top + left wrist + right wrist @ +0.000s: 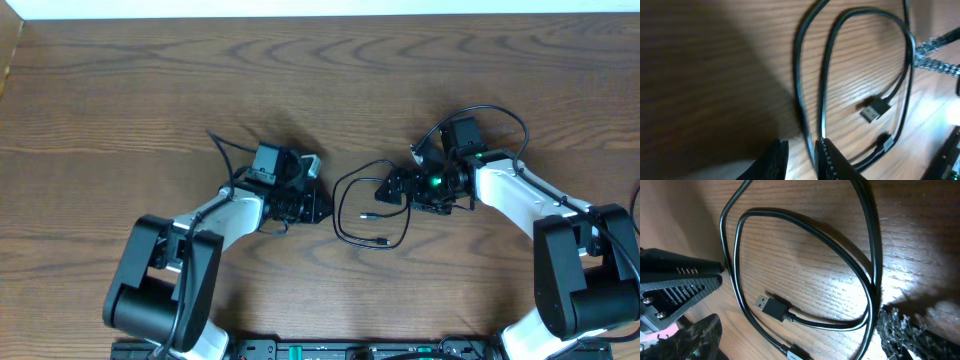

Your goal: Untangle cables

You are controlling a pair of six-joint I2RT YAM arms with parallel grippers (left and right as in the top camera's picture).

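While both arms are reaching toward the middle of the wood table (pixel 150 80), the black cable (pixel 336 205) is lying in a loose loop right between them, just below centre in the overhead shot. It's flat on the wood, with two plug ends inside or at the bottom edge of the loop.

Left gripper (pixel 318 207) sits at the loop's left side. On its wrist cam the left gripper (pixel 801 150) is only open a crack. One strand of the black cable (pixel 826 75) runs down into that gap and touches the right-hand finger (pixel 832 161), but there's bare wood between it and the other finger, so it's not clamped.

Right gripper (pixel 385 188) is at the loop's upper right. From its own cam the right gripper (pixel 800 322) is spread wide and has hold of nothing. The black cable (pixel 736 240) curls between the fingers, and the USB plug (pixel 772 307) sits on the wood near the lower left.
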